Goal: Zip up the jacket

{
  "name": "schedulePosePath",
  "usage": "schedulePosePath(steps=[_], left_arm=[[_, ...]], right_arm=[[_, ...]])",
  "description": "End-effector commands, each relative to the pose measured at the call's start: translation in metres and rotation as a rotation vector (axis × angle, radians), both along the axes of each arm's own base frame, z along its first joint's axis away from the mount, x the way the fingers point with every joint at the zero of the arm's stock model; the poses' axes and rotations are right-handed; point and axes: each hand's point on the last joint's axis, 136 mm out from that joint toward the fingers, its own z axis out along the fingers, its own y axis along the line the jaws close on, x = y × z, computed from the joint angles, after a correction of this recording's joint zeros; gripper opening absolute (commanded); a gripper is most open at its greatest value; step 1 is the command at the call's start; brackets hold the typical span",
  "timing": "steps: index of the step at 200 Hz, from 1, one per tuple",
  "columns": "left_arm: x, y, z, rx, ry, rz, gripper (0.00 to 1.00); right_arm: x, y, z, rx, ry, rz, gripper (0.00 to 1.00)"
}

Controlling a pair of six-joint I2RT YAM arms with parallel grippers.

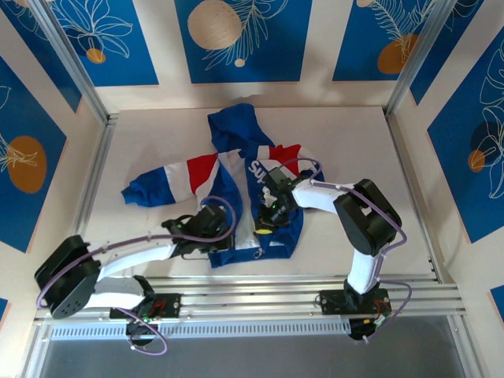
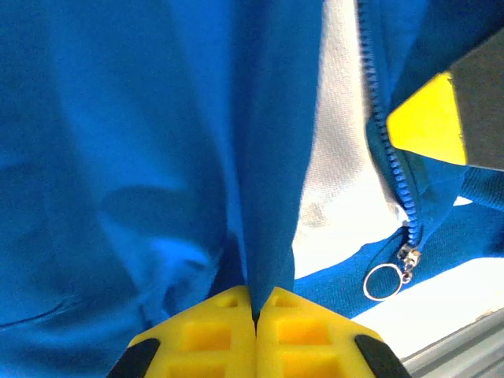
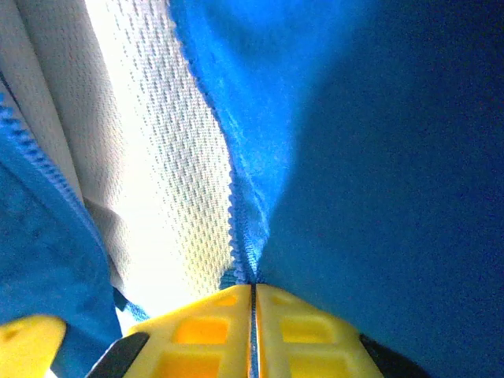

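- The royal-blue hooded fabric jacket (image 1: 233, 135), red-and-white sleeves: spread on the pale table (image 1: 157, 142), front unzipped.
- Left jaws: clamped together on a blue fabric fold.
- Right jaws: clamped on the toothed front edge.

Cream walls (image 1: 315, 93) carry deep-blue printed panels (image 1: 276, 55) with white leaf outlines and orange discs; pale beige tabletop (image 1: 362, 157); silver slotted rails (image 1: 260, 299), perhaps aluminium.

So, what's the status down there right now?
Left gripper shut on jacket front. Right gripper shut on zipper edge. Jacket open, slider at bottom end. Nothing blocking.
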Motion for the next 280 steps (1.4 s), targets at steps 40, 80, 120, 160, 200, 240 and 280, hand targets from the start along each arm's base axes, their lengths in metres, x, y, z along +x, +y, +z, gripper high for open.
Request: schedulePosePath(steps=[40,80,120,160,200,240,280], left_arm=[[-0.014,0.046,-0.032,-0.222,0.131,0.261,0.00],[-0.014,0.066,-0.033,-0.199,0.138,0.311,0.00],[-0.019,0.079,-0.050,-0.160,0.181,0.367,0.00],[-0.018,0.082,-0.058,-0.180,0.187,0.407,0.00],[-0.018,0.083,-0.056,-0.179,0.175,0.403,0.00],[-0.010,0.079,-0.044,-0.204,0.141,0.400,0.00],[0.005,0.064,-0.003,-0.207,0.063,0.272,0.13]], right_arm=[[0.007,0.008,0.029,0.058,-0.100,0.034,0.16],[0.013,0.037,0.074,0.175,-0.262,0.117,0.29],[0.006,0.084,0.085,0.351,-0.259,0.231,0.41],[0.004,0.110,0.058,0.364,-0.246,0.248,0.49],[-0.006,0.136,0.043,0.421,-0.183,0.286,0.49],[-0.018,0.148,0.053,0.522,-0.123,0.295,0.42],[-0.020,0.136,0.089,0.467,-0.174,0.300,0.03]])
